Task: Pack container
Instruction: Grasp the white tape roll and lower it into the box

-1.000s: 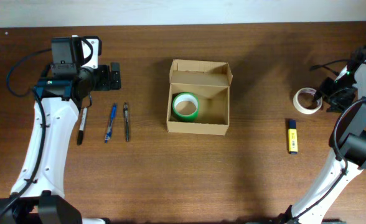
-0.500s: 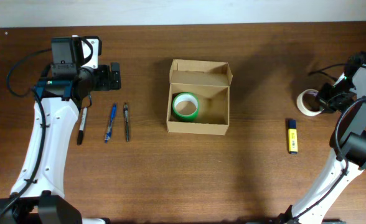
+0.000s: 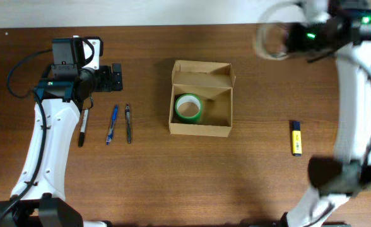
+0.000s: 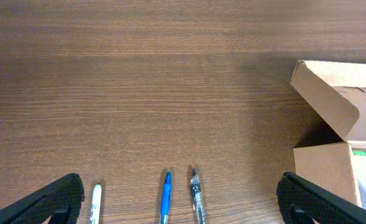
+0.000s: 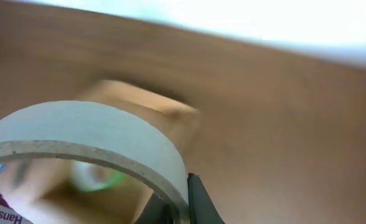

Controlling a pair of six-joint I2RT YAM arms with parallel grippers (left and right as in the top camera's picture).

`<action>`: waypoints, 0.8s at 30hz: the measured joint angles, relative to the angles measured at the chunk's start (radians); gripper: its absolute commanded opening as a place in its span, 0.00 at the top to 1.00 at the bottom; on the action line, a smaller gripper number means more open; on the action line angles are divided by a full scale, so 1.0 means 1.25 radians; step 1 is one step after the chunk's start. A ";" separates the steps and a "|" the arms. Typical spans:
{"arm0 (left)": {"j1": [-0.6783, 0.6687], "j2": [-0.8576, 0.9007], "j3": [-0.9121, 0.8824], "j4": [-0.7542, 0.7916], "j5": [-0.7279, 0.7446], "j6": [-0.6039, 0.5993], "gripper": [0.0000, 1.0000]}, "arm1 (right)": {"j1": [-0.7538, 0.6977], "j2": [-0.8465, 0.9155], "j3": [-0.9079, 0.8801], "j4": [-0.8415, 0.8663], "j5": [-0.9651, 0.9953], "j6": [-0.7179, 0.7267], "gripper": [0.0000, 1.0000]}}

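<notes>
The container [image 3: 201, 130], a small tan cardboard box with its flap lid open at the back, stands mid-table. A green tape roll [image 3: 187, 108] lies in its left half. My right gripper [image 3: 289, 36] hangs blurred above the table's far right, shut on the wall of a white tape roll [image 3: 269, 40]. In the right wrist view the white tape roll [image 5: 77, 134] fills the left side, its wall pinched in my right gripper [image 5: 184, 204], with the box blurred behind. My left gripper [image 3: 116, 77] stands open left of the box, holding nothing. The container [image 4: 332, 112] shows at the right of the left wrist view.
A white marker [image 3: 83, 126], a blue pen [image 3: 112, 124] and a grey pen [image 3: 128, 123] lie side by side below my left gripper. A yellow highlighter [image 3: 295, 137] lies on the table right of the box.
My right gripper closed on the white tape roll at the table's right edge, lifted it and swung it up and left toward the back. The left arm has not moved.
</notes>
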 measured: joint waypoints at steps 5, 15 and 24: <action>0.000 0.000 0.000 0.000 0.000 0.000 0.01 | 0.223 -0.046 0.010 -0.007 0.045 -0.080 0.96; 0.000 0.000 0.000 0.000 0.000 0.000 0.01 | 0.356 0.228 -0.147 0.024 0.117 -0.136 0.96; 0.000 0.000 0.000 0.000 0.000 0.000 0.01 | 0.365 0.302 -0.148 0.037 0.129 -0.130 0.96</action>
